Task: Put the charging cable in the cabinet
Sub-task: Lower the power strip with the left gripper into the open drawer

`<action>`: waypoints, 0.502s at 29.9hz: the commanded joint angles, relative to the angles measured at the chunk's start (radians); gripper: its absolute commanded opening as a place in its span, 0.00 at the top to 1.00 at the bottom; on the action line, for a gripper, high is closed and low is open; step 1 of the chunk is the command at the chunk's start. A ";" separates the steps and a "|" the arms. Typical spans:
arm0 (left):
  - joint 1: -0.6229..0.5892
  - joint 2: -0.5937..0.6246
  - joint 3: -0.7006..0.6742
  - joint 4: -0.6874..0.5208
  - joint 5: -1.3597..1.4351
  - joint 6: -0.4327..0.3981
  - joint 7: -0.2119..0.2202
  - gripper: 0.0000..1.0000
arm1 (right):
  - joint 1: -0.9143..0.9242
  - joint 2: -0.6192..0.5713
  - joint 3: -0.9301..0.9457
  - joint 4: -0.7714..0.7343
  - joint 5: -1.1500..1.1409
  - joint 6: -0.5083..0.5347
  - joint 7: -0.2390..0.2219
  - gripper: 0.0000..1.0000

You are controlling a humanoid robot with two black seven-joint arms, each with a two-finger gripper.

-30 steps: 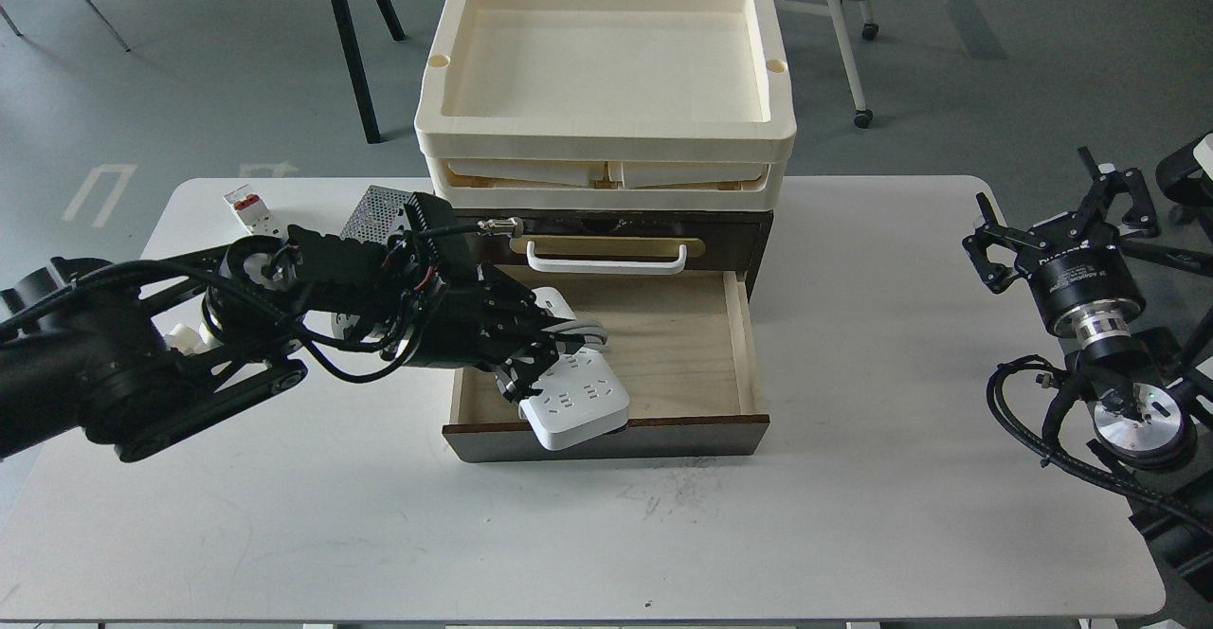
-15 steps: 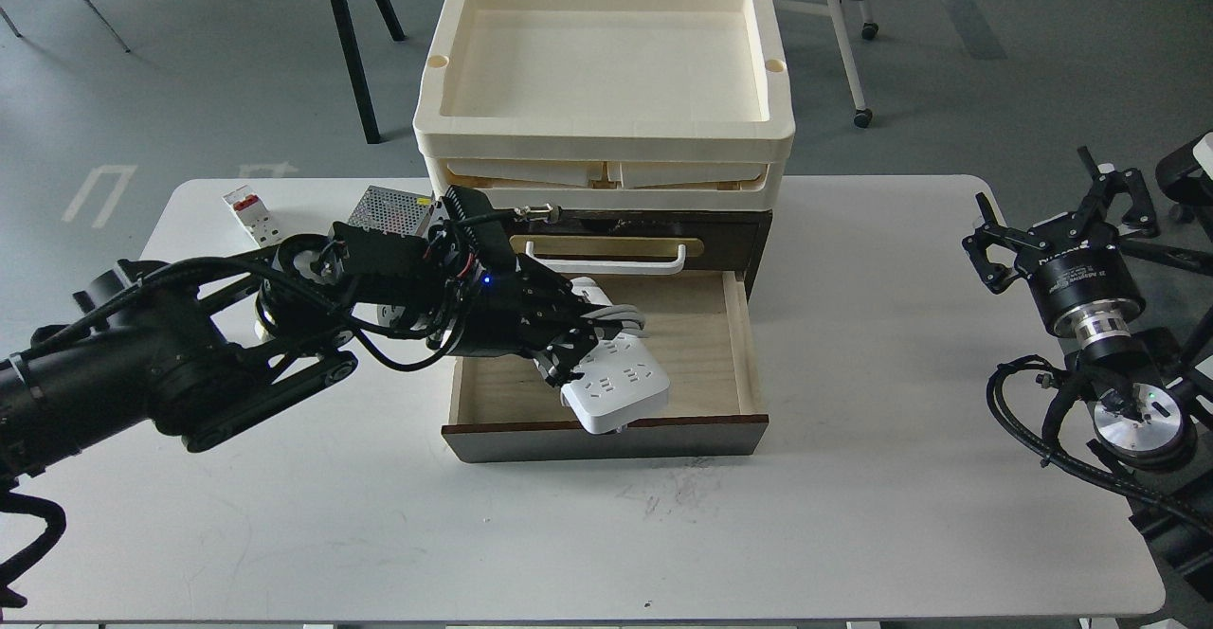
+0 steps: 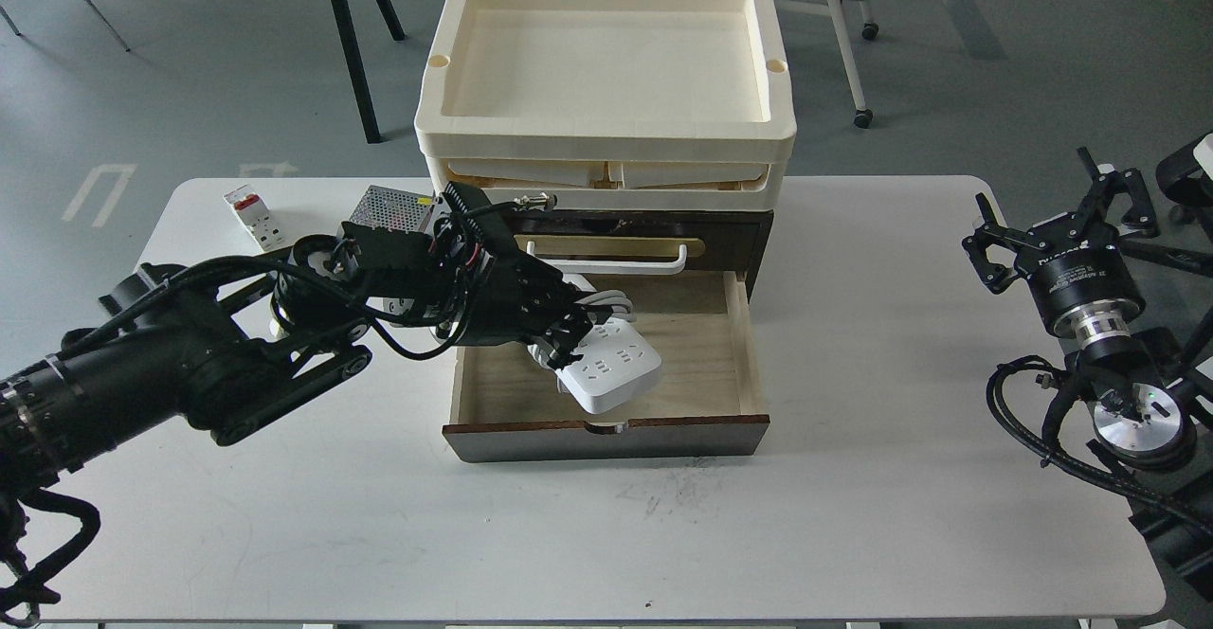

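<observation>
**Over the open drawer: power strip held low, not yet let go**

From the head view, my left gripper has its fingers clenched on the charging cable, the white strip tilted above the pale floor of the cabinet drawer, its near end close to the front wall. I cannot tell whether it touches the wood. My right gripper hangs well apart at the worktop edge, fingers spread and holding nothing. The risk I judge: letting go while tilted could leave the strip propped on the front wall, or a cord loop could ride up and block the drawer from closing under the cream trays.
</observation>
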 commanded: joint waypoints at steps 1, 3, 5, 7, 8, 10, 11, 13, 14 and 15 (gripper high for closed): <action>0.000 -0.025 0.001 0.032 0.001 0.003 0.003 0.85 | 0.000 0.000 0.000 0.000 0.000 0.000 0.000 0.00; 0.000 -0.041 0.003 0.058 0.000 0.009 0.003 0.85 | 0.000 0.000 0.000 0.000 0.000 0.000 0.000 0.00; 0.002 -0.051 0.003 0.087 0.000 0.025 0.003 0.84 | 0.002 0.000 0.000 0.001 0.000 0.000 0.002 0.00; 0.003 -0.055 0.003 0.104 0.000 0.037 0.003 0.83 | 0.000 0.000 0.000 0.001 0.000 0.000 0.000 0.00; 0.005 -0.055 0.004 0.106 0.000 0.040 0.003 0.83 | 0.000 0.000 0.000 0.001 0.000 0.000 0.000 0.00; 0.006 -0.055 0.004 0.106 0.001 0.042 0.003 0.81 | 0.000 0.000 0.000 0.001 0.000 0.000 0.000 0.00; 0.006 -0.055 0.004 0.107 0.001 0.045 0.004 0.82 | -0.002 0.000 0.000 0.001 0.000 0.000 0.000 0.00; 0.008 -0.055 0.004 0.113 0.001 0.051 0.007 0.81 | 0.000 0.000 0.000 0.001 0.000 0.000 0.000 0.00; 0.008 -0.055 0.004 0.118 0.001 0.052 0.017 0.79 | -0.002 0.000 0.000 0.001 0.000 0.000 0.000 0.00; 0.008 -0.055 0.004 0.118 0.001 0.052 0.026 0.73 | -0.002 0.000 0.000 0.001 0.000 0.000 0.000 0.00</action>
